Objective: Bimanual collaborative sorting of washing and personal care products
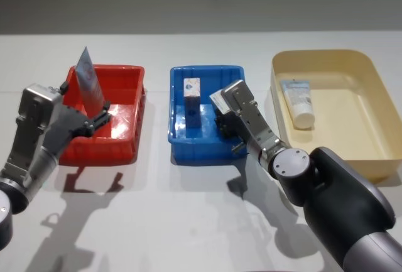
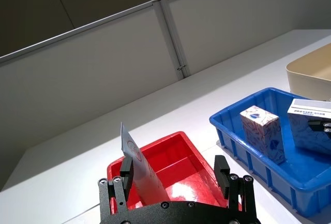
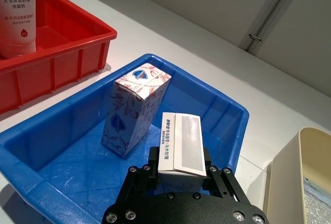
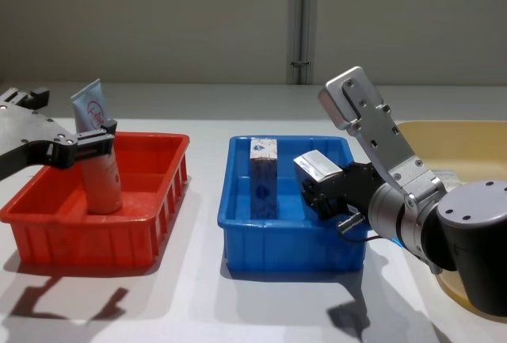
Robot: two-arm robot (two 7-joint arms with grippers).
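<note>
Cartons (image 3: 179, 149) look light and crushable; right gripper (image 3: 178, 175) fingers clamp one by its sides over the blue tub (image 3: 62, 146). Left gripper (image 1: 94, 112) fingers are open by the soft tube (image 1: 89, 83).

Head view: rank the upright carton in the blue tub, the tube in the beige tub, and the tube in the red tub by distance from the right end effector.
1. Upright carton, just to its left.
2. Tube in the beige tub, to its right.
3. Tube in the red tub, far left, by the open left end effector.

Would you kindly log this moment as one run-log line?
left gripper: open at tube in red tub | right gripper: shut on carton over blue tub
</note>
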